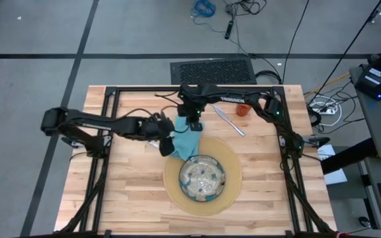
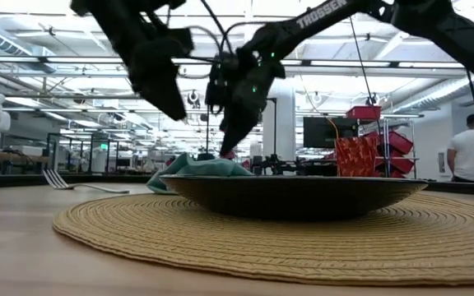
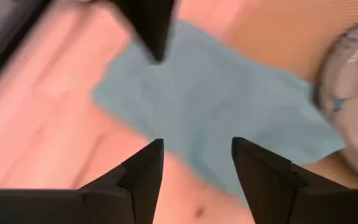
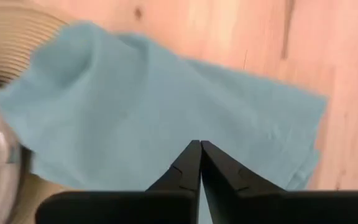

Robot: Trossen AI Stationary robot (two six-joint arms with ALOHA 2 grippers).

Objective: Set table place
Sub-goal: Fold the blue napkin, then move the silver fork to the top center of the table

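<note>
table [image 1: 127, 198] wood | mat [image 1: 233, 192] tan, round, near front edge | plate [image 1: 204, 177] glass, on mat, nothing in it | napkin [image 1: 185, 140] teal, overlaps mat rim, beside plate | L gripper [image 1: 166, 142] above napkin edge, jaws apart, nothing held | R gripper [image 1: 193, 125] tips in air above napkin's far end, jaws clenched; nothing held | cup [image 1: 242, 110] orange, far side.
</note>
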